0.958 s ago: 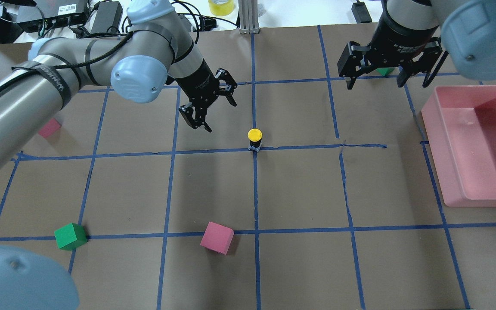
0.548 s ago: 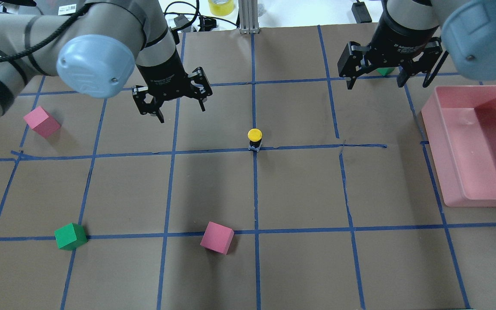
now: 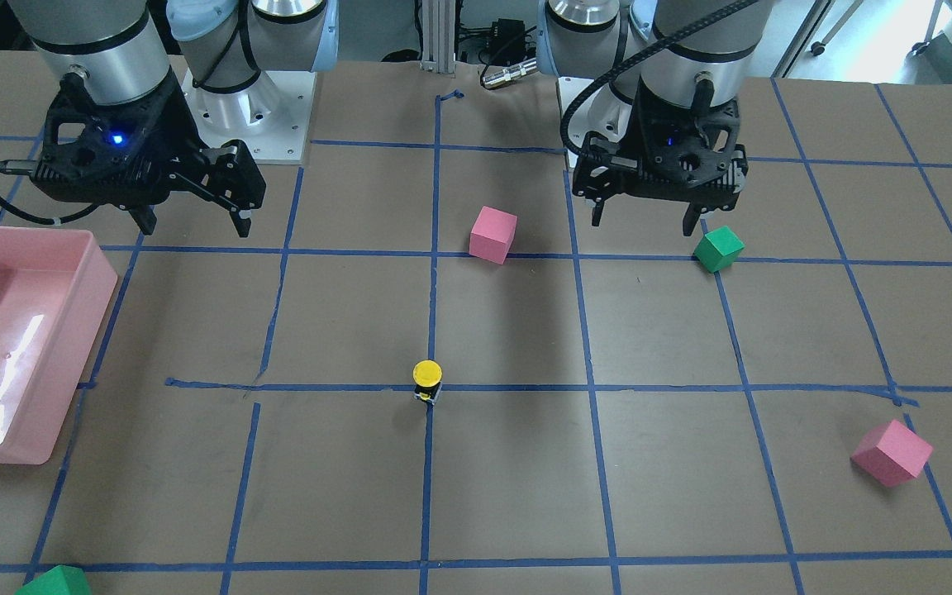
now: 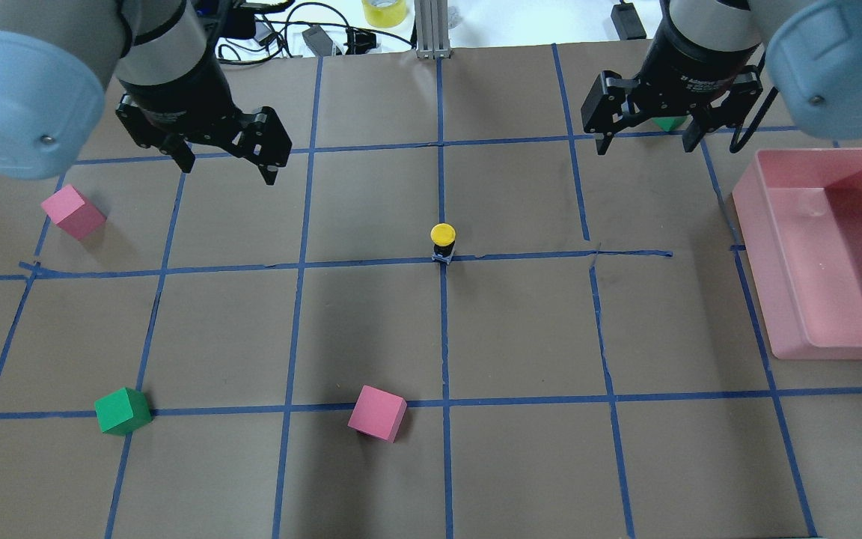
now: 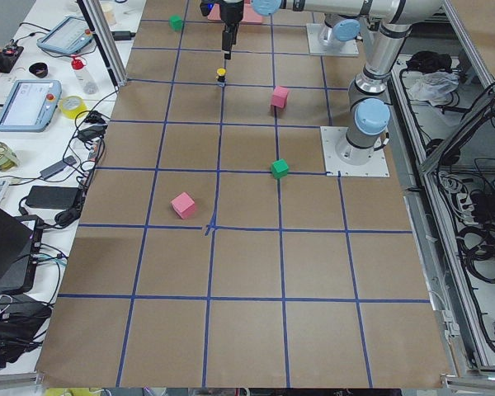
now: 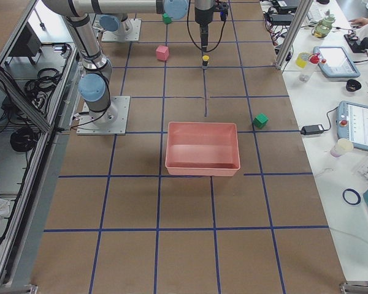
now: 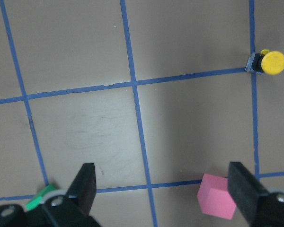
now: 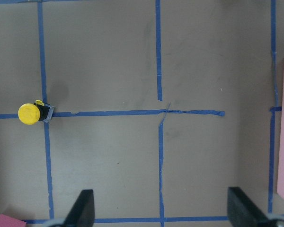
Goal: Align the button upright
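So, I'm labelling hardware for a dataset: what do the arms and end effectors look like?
Silver tubular arms with pale blue joint caps. The left end effector and right end effector are black, two-fingered, with white lettering on the wrists.

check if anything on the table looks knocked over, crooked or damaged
The button stands upright, nothing spilled. Only the blue tape line beside it looks off: wrinkled, stopping short of the pink bin.

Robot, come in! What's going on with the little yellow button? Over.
Left gripper open, empty. Right gripper open, empty. Yellow-capped black push-button upright on blue tape line. Nearest pink cube well clear.
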Robot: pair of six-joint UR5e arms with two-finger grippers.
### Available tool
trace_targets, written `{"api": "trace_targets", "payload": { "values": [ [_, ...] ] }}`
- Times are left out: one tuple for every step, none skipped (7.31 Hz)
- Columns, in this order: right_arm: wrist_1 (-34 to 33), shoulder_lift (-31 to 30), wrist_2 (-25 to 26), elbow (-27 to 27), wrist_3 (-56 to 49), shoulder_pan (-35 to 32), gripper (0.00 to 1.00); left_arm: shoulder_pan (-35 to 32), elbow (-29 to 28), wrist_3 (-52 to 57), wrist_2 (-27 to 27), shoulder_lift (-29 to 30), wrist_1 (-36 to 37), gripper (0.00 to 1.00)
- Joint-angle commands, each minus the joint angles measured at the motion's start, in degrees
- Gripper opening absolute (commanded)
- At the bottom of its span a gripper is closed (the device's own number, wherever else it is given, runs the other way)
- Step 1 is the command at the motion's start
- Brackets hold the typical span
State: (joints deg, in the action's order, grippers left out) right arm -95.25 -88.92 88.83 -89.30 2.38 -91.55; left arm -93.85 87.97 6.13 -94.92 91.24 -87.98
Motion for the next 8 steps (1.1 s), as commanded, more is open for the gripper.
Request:
{"api": "trace_targets", "payload": {
  "values": [
    [-0.82, 0.15, -1.04, 0.36, -0.71, -0.04, 1.0, 2.62, 0.09, 1.35, 3.31, -0.45, 0.43, 1.0],
    [-0.91, 0.15, -1.03, 0.36, -0.62, -0.04, 1.0, 2.71, 0.09, 1.17, 5.43, -0.45, 1.48, 1.0],
    [-0.82, 0.15, -0.77, 0.44, -0.53, 0.05, 1.0, 2.88, 0.01, 1.43, 5.71, -0.28, 2.45, 1.0],
    [-0.82, 0.15, -0.77, 0.36, -0.44, 0.05, 1.0, 2.8, 0.7, 0.64, 5.63, -0.19, 4.72, 1.0],
    [-0.82, 0.15, -0.77, 0.18, -0.36, 0.05, 1.0, 2.71, 1.41, -0.32, 5.63, -0.62, 5.61, 1.0],
    [-0.82, 0.15, -0.77, 0.09, -0.09, 0.05, 1.0, 2.71, 1.41, -0.59, 5.71, -0.72, 5.62, 1.0],
    [-0.82, 0.15, -0.77, 0.09, -0.09, 0.05, 1.0, 2.71, 1.41, -0.42, 5.72, -0.72, 5.71, 1.0],
    [-0.82, 0.15, -0.77, 0.01, -0.09, 0.05, 1.0, 2.8, 1.5, -0.42, 5.72, -0.8, 5.62, 1.0]
  ]
}}
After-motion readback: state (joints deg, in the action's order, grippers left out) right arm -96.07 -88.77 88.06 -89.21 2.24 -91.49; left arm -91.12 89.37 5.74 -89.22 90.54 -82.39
